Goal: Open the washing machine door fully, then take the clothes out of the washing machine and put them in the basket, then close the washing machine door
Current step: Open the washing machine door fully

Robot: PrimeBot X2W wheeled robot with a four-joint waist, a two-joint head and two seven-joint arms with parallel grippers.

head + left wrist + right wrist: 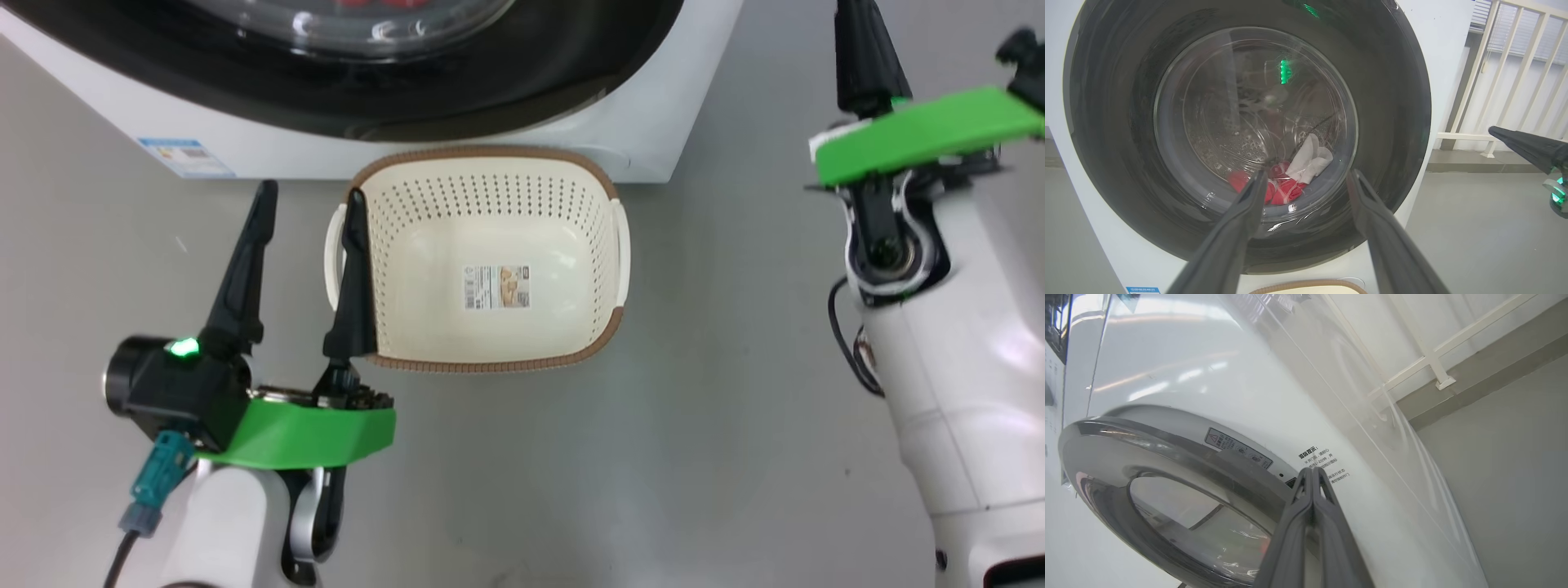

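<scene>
The washing machine (653, 122) stands at the top of the head view. Its round black door (1106, 163) lies shut against the front. Through the glass I see the red and white clothes (1290, 190) low in the drum. The cream basket (490, 253) sits empty on the floor right before the machine. My left gripper (310, 193) is open beside the basket's left handle and points at the door window (1302, 173). My right gripper (1312, 471) is shut on nothing, its tips close to the door's right rim (1180, 437).
A white railing (1515, 61) runs along the wall to the right of the machine. Grey floor (718, 408) spreads around the basket. A small blue label (184, 155) marks the machine's lower left corner. My right gripper's dark finger (1527, 147) reaches in from the right.
</scene>
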